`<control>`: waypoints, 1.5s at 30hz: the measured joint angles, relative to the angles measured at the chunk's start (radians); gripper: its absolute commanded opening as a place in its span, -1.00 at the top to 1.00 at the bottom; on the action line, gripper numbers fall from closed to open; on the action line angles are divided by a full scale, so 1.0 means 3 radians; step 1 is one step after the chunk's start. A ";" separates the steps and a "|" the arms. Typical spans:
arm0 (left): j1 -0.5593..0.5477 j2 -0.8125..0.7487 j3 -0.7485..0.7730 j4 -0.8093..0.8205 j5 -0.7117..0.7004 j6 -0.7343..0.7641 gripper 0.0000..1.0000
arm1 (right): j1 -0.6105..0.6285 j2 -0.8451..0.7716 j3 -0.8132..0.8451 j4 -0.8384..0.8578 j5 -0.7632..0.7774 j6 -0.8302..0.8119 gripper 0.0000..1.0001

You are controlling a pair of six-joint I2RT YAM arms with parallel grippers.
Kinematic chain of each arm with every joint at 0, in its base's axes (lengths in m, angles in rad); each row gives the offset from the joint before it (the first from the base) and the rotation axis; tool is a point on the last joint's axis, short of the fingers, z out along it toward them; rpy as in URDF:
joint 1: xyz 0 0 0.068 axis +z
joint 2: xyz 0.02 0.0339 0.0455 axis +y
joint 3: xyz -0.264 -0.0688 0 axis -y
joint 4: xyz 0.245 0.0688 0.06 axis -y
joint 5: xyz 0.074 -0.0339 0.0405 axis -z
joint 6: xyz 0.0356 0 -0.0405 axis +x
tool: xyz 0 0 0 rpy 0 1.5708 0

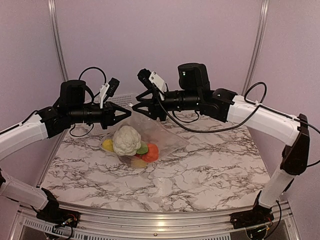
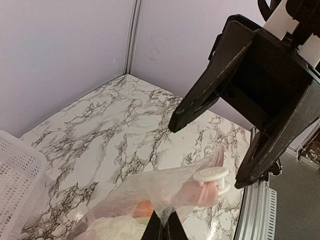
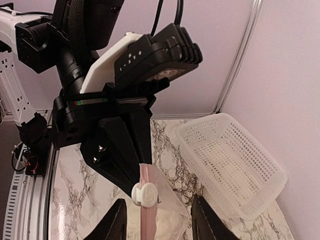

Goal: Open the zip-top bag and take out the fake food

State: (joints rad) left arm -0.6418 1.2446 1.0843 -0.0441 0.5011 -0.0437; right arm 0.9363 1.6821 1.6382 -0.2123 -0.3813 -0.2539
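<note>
The clear zip-top bag (image 1: 167, 134) lies mid-table, its far corner lifted. Inside it show the white cauliflower (image 1: 126, 140) and yellow (image 1: 107, 145), green (image 1: 142, 148) and orange (image 1: 153, 152) pieces. My left gripper (image 1: 127, 114) is shut on a fold of bag plastic (image 2: 165, 207) near the mouth. The white zip slider (image 2: 213, 178) sits on the pink zip strip (image 3: 148, 220). My right gripper (image 3: 159, 201) is open, its fingers (image 3: 114, 224) either side of the slider (image 3: 145, 194) without touching it. Grapes are hidden.
A white mesh basket (image 3: 235, 165) stands at the back of the table, right of my right gripper in its wrist view and at the lower left of the left wrist view (image 2: 17, 185). Purple walls close the back and sides.
</note>
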 measured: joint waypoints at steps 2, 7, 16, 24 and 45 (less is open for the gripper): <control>0.0000 0.0020 0.0029 -0.0032 0.0018 0.0000 1.00 | 0.0003 0.0033 0.0042 0.0014 0.0017 -0.0033 0.24; 0.0000 0.0058 0.0070 -0.0050 0.0050 -0.0001 1.00 | 0.0006 0.0132 0.0193 -0.0041 0.0046 -0.0142 0.30; 0.0000 0.0102 0.0108 -0.0070 0.0076 -0.0011 1.00 | 0.0009 0.0169 0.0229 -0.0112 0.0089 -0.0268 0.53; 0.0000 0.0102 0.0108 -0.0069 0.0085 -0.0019 1.00 | 0.0009 0.0184 0.0229 -0.0120 0.0112 -0.0319 1.00; 0.0000 -0.0111 0.0075 -0.0006 0.0078 0.0340 1.00 | 0.0011 0.0184 0.0229 -0.0122 -0.0104 -0.0318 1.00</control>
State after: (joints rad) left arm -0.6418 1.2114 1.1069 -0.0460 0.5243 0.0582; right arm 0.9398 1.7374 1.7069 -0.2489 -0.4126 -0.3492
